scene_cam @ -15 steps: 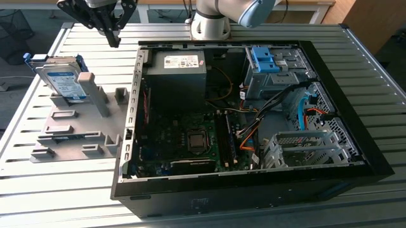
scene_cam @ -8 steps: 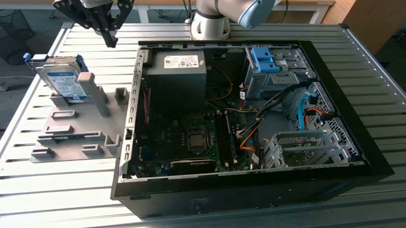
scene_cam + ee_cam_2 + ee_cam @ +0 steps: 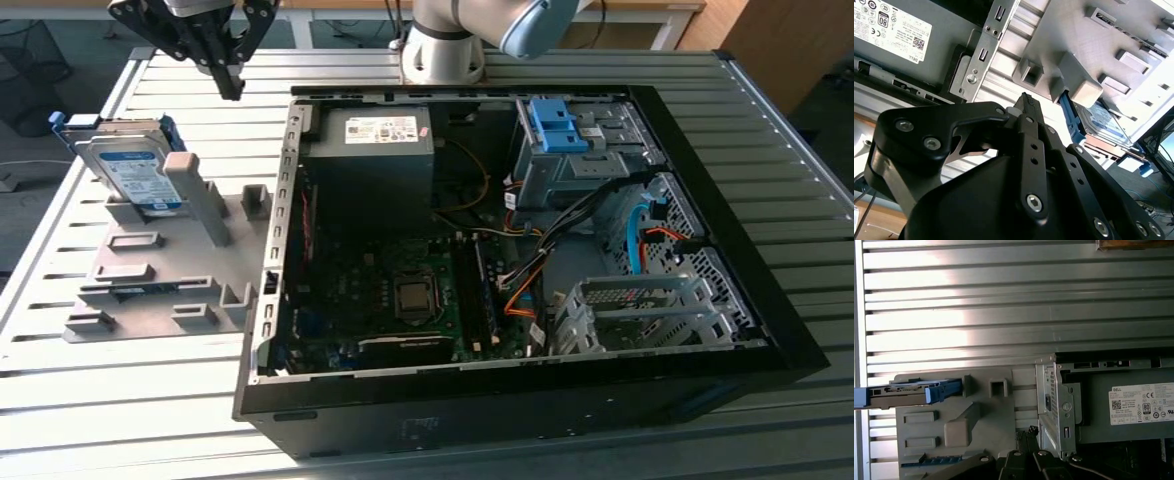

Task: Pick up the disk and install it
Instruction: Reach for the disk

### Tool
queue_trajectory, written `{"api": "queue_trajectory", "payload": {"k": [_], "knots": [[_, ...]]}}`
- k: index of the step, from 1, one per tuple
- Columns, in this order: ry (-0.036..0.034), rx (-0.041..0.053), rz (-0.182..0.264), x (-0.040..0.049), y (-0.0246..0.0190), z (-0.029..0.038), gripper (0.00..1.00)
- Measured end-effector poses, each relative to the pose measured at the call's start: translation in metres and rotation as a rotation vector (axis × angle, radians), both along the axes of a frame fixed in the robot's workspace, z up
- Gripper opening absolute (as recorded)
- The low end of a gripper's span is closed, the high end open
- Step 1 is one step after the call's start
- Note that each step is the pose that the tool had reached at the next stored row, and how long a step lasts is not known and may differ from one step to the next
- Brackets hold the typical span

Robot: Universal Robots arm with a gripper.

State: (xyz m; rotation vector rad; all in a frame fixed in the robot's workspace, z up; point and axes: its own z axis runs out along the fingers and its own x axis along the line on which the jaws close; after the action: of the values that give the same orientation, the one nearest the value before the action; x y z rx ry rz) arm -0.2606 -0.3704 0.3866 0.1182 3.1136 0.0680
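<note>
Flat, blue-framed silver disk (image 3: 134,172) stands upright on blocky grey fixture (image 3: 158,288).

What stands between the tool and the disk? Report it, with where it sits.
Nothing visible does. The tool hangs over the slatted table, toward the exterior view's right of the disk, with only open air between them. The disk stands on edge in the grey holder, whose upright post sits beside its labelled face.

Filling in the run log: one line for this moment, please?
tool: shut, empty | disk: on edge in grey holder, untouched | install: not done
</note>
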Motion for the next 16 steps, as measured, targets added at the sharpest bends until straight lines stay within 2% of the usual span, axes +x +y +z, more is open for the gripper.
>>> {"api": "queue_trajectory", "payload": {"k": [9, 16], "knots": [[0.0, 0.0, 0.0, -0.01, 0.0015, -0.0001, 0.11], [-0.0001, 0.0, 0.0, -0.0214, 0.0036, -0.0002, 0.11]]}}
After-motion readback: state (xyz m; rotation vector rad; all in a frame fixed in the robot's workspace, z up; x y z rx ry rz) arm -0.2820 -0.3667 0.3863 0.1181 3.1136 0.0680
